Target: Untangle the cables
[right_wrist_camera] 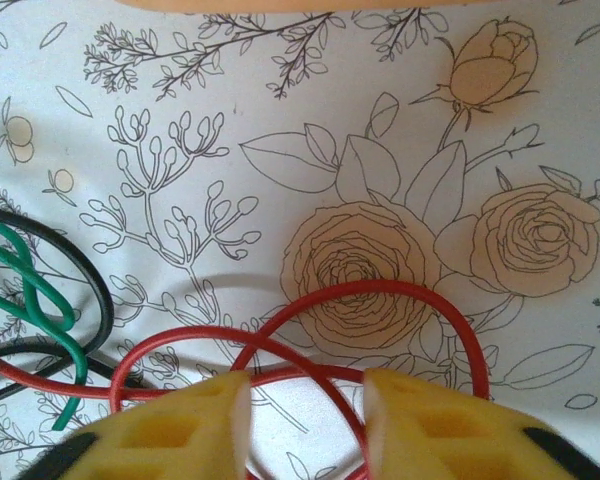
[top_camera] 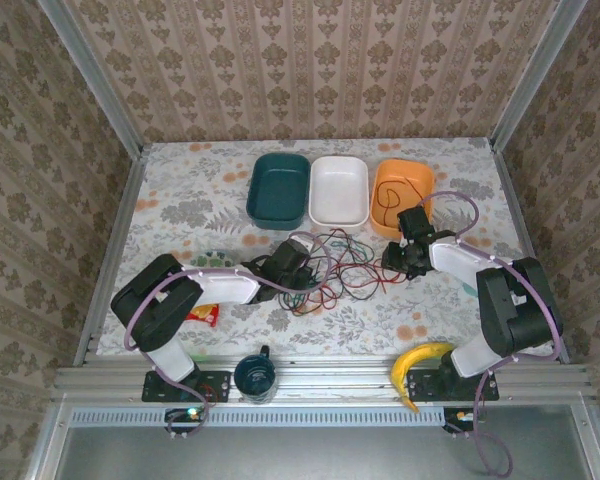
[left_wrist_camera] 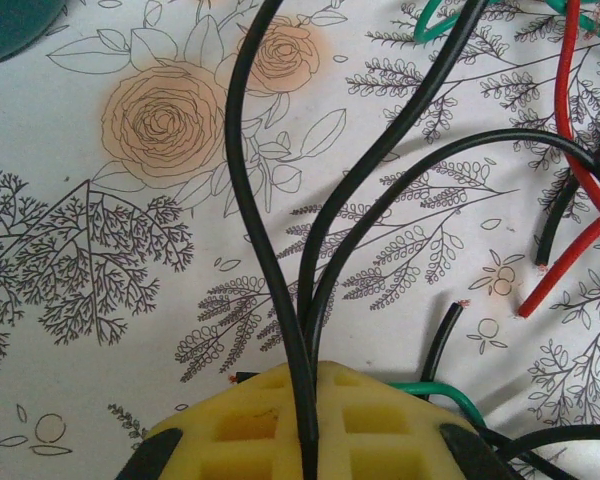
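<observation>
Cables (top_camera: 335,265) lie mid table (top_camera: 180,200), off its edges; left gripper (left_wrist_camera: 310,400) clamps black cable (left_wrist_camera: 242,200), right gripper (right_wrist_camera: 305,400) parted.

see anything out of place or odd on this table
The banana lies on the near metal rail rather than on the table, its tip hanging over the edge. The cables lie tangled mid-table.

The cables (top_camera: 330,265) lie as a loose, flat tangle of thin red, green and black wires between the two grippers. Ahead of the left gripper (left_wrist_camera: 308,420) black strands (left_wrist_camera: 280,260) fan out, pinched in its closed pads (a green strand (left_wrist_camera: 435,390) emerges just to its right). Ahead of the right gripper (right_wrist_camera: 305,420) red loops (right_wrist_camera: 380,300) arc, crossing the gap between its parted pads.
</observation>
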Motion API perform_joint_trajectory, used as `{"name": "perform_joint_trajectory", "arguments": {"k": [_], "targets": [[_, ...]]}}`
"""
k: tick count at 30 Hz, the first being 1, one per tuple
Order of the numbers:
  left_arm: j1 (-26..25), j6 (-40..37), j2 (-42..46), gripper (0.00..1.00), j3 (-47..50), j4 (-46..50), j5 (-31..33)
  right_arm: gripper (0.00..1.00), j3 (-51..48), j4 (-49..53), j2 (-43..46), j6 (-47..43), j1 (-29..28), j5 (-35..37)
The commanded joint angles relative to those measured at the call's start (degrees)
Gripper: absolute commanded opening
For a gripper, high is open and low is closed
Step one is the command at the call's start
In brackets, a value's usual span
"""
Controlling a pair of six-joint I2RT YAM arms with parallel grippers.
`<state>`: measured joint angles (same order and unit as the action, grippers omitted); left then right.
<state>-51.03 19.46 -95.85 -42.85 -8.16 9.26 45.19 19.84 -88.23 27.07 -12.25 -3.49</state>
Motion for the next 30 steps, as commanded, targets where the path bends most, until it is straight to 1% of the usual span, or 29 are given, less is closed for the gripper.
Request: {"name": "perform_joint_trajectory", "arguments": {"k": [1, 3, 6, 11, 17, 19, 24, 27, 30], "targets": [[-0.49, -0.88, -1.26, 0.00, -0.92, 1.06, -0.29, 0.26, -0.63, 1.68, -0.54, 0.09, 0.19, -0.76], [-0.55, -0.78, -1.35, 0.00, -1.01, 0.95, -0.20, 0.25, -0.46, 1.95, -0.63, 0.19, 0.12, -0.72], [-0.56, -0.75, -1.53, 0.00, -1.09, 0.63, -0.20, 0.28, -0.10, 3.15, -0.88, -0.02, 0.05, -0.33], [-0.51, -0.70, -1.57, 0.00, -1.03, 0.43, -0.07, 0.31, 0.90, 5.75, -1.40, -0.68, -0.98, 1.31], [-0.56, -0.48, -1.95, 0.00, -0.74, -0.53, 0.24, 0.30, 2.61, 8.08, -2.81, -1.03, -2.20, 2.20], [-0.48, -0.53, -1.97, 0.00, -0.74, -0.54, 0.24, 0.27, 3.06, 8.38, -3.16, -1.14, -2.22, 2.11], [-0.54, -0.39, -1.79, 0.00, -0.40, -0.71, 0.59, 0.12, 2.49, 6.93, -2.83, -0.58, -2.27, 1.10], [-0.56, -0.42, -1.64, 0.00, -0.23, -0.84, 0.83, 0.05, 1.71, 4.71, -1.90, 0.47, -2.25, -0.94], [-0.43, -0.33, -1.79, 0.00, -0.22, -0.95, 1.03, 0.02, 1.31, 3.26, 0.10, 1.83, -2.29, -1.44]]}}
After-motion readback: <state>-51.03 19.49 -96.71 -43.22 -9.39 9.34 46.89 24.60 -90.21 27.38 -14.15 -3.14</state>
